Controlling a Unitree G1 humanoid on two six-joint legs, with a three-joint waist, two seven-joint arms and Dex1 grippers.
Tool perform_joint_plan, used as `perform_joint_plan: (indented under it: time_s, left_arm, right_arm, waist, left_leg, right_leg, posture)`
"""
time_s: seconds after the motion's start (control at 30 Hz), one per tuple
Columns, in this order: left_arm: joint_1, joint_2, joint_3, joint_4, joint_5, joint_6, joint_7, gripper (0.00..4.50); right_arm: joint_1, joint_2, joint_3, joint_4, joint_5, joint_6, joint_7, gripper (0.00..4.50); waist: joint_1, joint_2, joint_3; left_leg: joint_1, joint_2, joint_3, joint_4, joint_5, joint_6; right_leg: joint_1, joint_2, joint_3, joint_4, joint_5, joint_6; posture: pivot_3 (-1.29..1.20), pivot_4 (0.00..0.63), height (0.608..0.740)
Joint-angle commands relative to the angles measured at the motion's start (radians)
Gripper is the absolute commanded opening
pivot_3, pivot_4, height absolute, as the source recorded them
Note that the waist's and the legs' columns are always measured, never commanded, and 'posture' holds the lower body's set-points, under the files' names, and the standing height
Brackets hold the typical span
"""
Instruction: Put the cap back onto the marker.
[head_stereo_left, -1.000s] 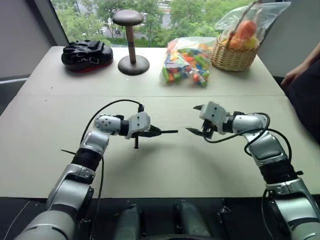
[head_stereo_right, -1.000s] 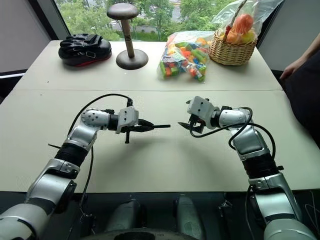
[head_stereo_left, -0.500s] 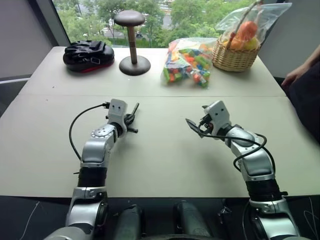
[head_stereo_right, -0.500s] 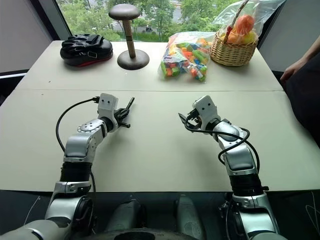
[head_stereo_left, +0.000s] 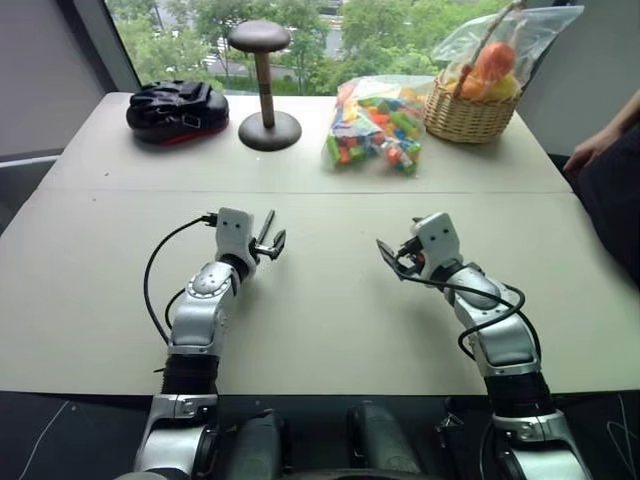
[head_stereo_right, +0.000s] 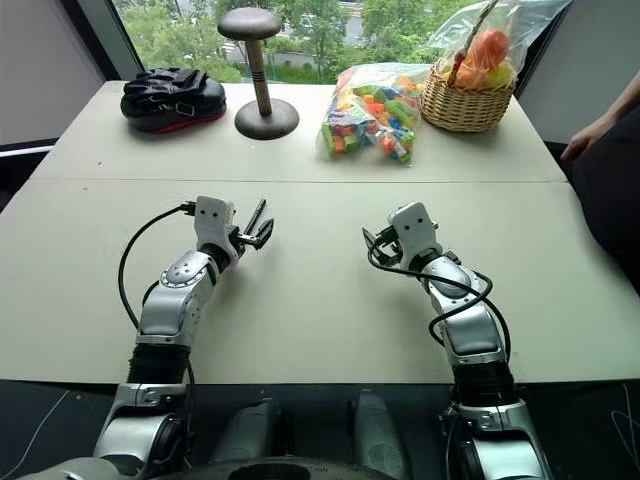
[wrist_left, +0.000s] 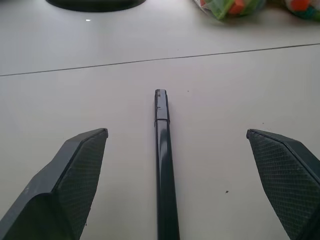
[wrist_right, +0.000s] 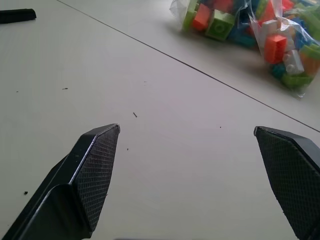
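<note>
Capped marker (wrist_left: 164, 170) lies on the table (head_stereo_left: 330, 320) between the spread left gripper (head_stereo_left: 268, 240) fingers; right gripper (head_stereo_left: 392, 255) likewise released, empty; withdraw straight back without nudging it

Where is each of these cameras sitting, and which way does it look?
Eye views: on the head, looking forward and down over the table, showing the left gripper and right gripper.
Left wrist: looks along its open fingers at the marker between them.
Right wrist: looks along its open fingers over the table toward the block bag.
Shared: both wrist views catch the block bag.
</note>
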Motion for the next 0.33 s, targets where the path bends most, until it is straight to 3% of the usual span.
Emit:
perform_joint_plan:
  time_s: [0.03, 0.33]
  left_arm:
    - [0.014, 0.022, 0.053, -0.077, -0.037, -0.090, 0.016, 4.41]
    - [0.141, 0.183, 0.206, -0.137, -0.124, -0.121, -0.037, 4.41]
  right_arm:
    - [-0.002, 0.018, -0.097, -0.014, 0.043, -0.028, -0.059, 4.50]
    - [0.109, 0.030, -0.260, -0.080, 0.149, -0.083, -0.099, 4.50]
  waist:
    - [0.000, 0.000, 0.000]
    - [-0.001, 0.000, 0.000]
  left_leg:
    - [0.000, 0.000, 0.000, 0.000, 0.000, 0.000]
    - [0.000, 0.001, 0.000, -0.001, 0.000, 0.000]
  right_leg:
    - [0.000, 0.000, 0.000, 0.000, 0.000, 0.000]
    - [0.000, 0.000, 0.000, 0.000, 0.000, 0.000]
  posture:
    - [0.00, 0.150, 0.740]
    - [0.00, 0.150, 0.740]
